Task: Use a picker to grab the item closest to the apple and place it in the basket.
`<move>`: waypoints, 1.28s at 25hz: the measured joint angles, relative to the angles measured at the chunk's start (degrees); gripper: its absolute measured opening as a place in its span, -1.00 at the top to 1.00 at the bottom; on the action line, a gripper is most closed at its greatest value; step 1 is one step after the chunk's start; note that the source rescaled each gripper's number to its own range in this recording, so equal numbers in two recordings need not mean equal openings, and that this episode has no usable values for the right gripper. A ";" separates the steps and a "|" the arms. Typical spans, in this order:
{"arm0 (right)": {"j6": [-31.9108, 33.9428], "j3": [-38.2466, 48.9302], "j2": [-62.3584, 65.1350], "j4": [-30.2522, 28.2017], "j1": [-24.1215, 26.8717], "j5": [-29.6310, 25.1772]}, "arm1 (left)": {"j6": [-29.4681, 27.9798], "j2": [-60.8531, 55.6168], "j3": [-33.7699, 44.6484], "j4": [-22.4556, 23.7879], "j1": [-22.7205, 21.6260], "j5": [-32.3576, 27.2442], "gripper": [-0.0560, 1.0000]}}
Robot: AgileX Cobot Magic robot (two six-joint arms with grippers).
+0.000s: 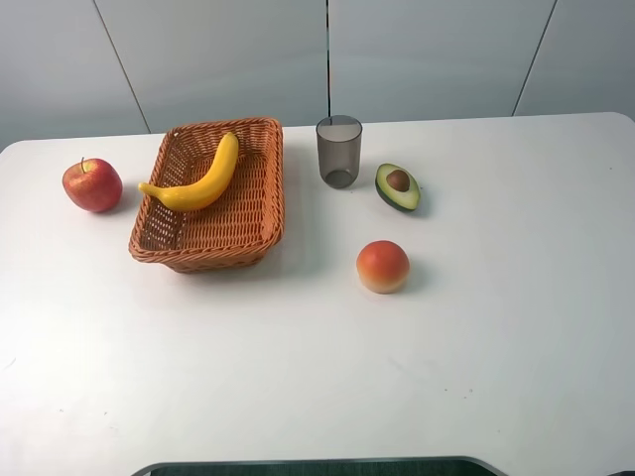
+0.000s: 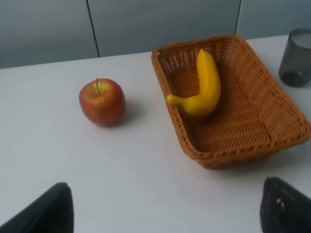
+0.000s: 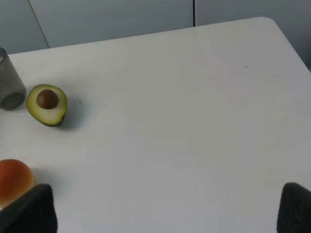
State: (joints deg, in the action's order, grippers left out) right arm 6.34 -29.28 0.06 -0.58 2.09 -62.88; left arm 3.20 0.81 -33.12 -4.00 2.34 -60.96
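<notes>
A red apple (image 1: 92,184) (image 2: 102,102) sits on the white table at the far left. Right beside it stands a woven basket (image 1: 260,208) (image 2: 272,111), with a yellow banana (image 1: 201,178) (image 2: 204,87) lying inside it. My left gripper (image 2: 165,216) is open, its dark fingertips (image 2: 48,211) spread wide, hovering back from the apple and basket with nothing between them. My right gripper (image 3: 163,213) is open too and holds nothing. Neither gripper shows in the exterior high view.
A grey translucent cup (image 1: 339,151) (image 2: 296,58) (image 3: 9,82) stands right of the basket. A halved avocado (image 1: 398,185) (image 3: 47,104) lies beside it. An orange-red round fruit (image 1: 383,266) (image 3: 13,182) sits nearer the front. The table's right corner (image 3: 272,24) is rounded.
</notes>
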 joint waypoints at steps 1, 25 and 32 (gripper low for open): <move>0.00 0.00 0.00 0.00 0.00 0.00 | 0.00 -0.39 0.76 0.00 0.00 -0.59 -0.94; 0.10 0.00 0.00 0.00 0.00 0.00 | -3.20 -0.74 3.84 5.07 0.00 -1.39 -0.94; 0.33 0.00 0.00 0.00 0.00 0.00 | -3.20 -0.74 3.84 5.07 0.00 -1.39 -0.94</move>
State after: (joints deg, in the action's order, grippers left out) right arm 6.66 -29.28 0.06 -0.58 2.09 -62.88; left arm 0.00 0.07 -29.28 1.07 2.34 -62.34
